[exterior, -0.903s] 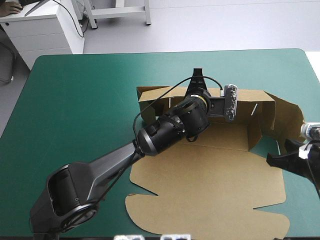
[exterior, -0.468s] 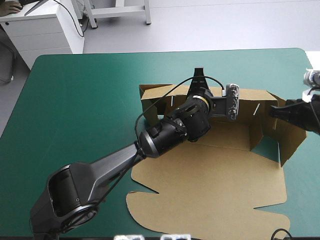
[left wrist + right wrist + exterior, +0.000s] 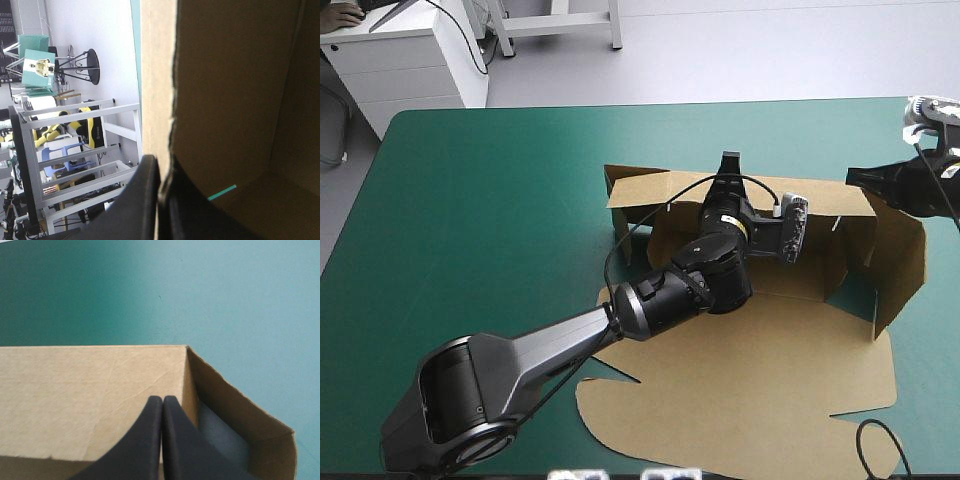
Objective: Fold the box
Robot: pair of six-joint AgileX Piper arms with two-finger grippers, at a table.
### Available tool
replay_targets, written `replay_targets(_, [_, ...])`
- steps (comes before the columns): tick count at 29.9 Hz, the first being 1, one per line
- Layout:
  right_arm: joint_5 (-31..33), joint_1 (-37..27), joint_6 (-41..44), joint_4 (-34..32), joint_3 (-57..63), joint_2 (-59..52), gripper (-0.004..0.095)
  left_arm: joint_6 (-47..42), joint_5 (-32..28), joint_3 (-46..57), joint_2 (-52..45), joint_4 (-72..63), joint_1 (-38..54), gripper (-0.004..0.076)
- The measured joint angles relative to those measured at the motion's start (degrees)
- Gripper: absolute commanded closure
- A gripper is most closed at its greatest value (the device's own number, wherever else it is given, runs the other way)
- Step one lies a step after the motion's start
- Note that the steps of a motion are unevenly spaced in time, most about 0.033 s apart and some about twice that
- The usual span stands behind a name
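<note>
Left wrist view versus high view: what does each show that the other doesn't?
Only the left wrist view: the far wall's edge pinched in the left gripper, and a slit showing teal-green. Only the high view: the flat lid, the raised right wall, the right gripper at the far right corner. Both: the brown box, left gripper on its far wall.

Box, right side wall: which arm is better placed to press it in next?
Probably right: the right gripper sits shut at the far right corner of the box beside the raised side wall; the left gripper is clamped on the back wall, farther off.
</note>
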Motion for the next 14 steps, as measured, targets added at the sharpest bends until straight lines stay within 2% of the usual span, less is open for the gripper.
replay_targets(9, [-1.09, -6.97, -3.87, 2.98, 0.0, 6.75, 0.0927, -0.11, 0.04, 0.0, 0.0, 0.25, 0.0, 0.0731])
replay_targets(14, [-1.38, -8.14, -5.6, 3.86, -0.02, 9.65, 0.0927, -0.11, 0.04, 0.0, 0.0, 0.25, 0.0, 0.0731])
